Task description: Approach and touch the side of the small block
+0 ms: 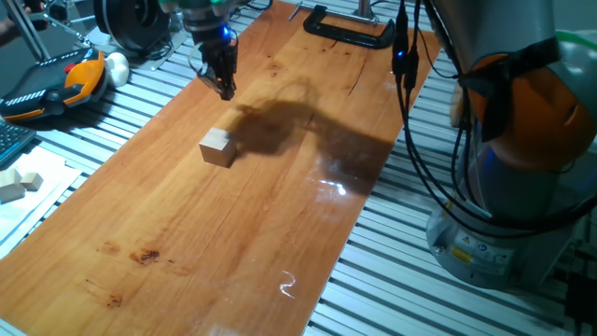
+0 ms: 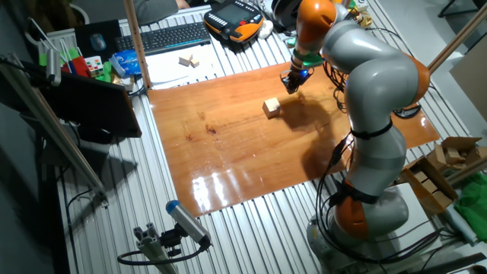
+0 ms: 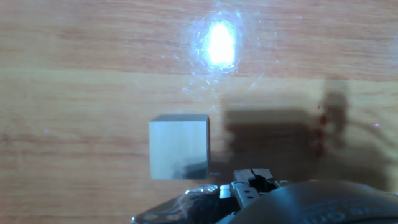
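Note:
The small block (image 1: pixel 217 147) is a pale wooden cube resting on the brown wooden board (image 1: pixel 187 233); it also shows as the small block (image 2: pixel 271 106) and, from above, as the small block (image 3: pixel 179 147). My gripper (image 1: pixel 226 90) hangs above the board, up and behind the block, clearly apart from it. Its dark fingers come together at the tip with nothing between them. In the other fixed view the gripper (image 2: pixel 290 86) is just right of and beyond the block. The hand view shows the closed fingertips (image 3: pixel 252 182) at the bottom edge.
A black clamp (image 1: pixel 347 31) holds the board's far end. An orange and black pendant (image 1: pixel 56 84) lies at the left, with flat pale wood pieces (image 1: pixel 20 183) on white paper. The robot base (image 1: pixel 522 140) and hanging cables (image 1: pixel 410 112) stand at the right.

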### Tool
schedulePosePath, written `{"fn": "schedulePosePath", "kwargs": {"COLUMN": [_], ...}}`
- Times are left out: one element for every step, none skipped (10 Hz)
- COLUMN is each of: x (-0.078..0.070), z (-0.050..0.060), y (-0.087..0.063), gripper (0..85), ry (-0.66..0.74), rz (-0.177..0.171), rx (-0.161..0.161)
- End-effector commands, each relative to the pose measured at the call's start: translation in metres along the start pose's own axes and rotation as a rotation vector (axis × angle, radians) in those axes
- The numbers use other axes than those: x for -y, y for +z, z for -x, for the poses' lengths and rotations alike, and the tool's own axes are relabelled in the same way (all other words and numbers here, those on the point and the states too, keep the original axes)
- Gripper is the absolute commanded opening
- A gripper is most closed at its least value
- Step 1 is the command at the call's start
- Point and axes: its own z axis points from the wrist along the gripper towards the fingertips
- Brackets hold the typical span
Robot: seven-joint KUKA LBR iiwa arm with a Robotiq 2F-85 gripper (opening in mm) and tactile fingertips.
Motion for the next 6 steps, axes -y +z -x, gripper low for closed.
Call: {"fn": "schedulePosePath", "kwargs": {"x": [0.0, 0.001, 0.002, 0.002, 0.002, 0.002], "z": [0.0, 0.002, 0.002, 0.002, 0.002, 0.002], "y": [0.001, -0.004, -0.01, -0.012, -0.012, -0.012], "gripper": [0.7, 0.7, 0.7, 0.7, 0.7, 0.7], "ry": [0.001, -0.006, -0.008, -0.015, -0.025, -0.015], "rz": [0.004, 0.006, 0.003, 0.002, 0.01, 0.018], "rx": [-0.001, -0.003, -0.018, -0.034, -0.038, -0.043]}}
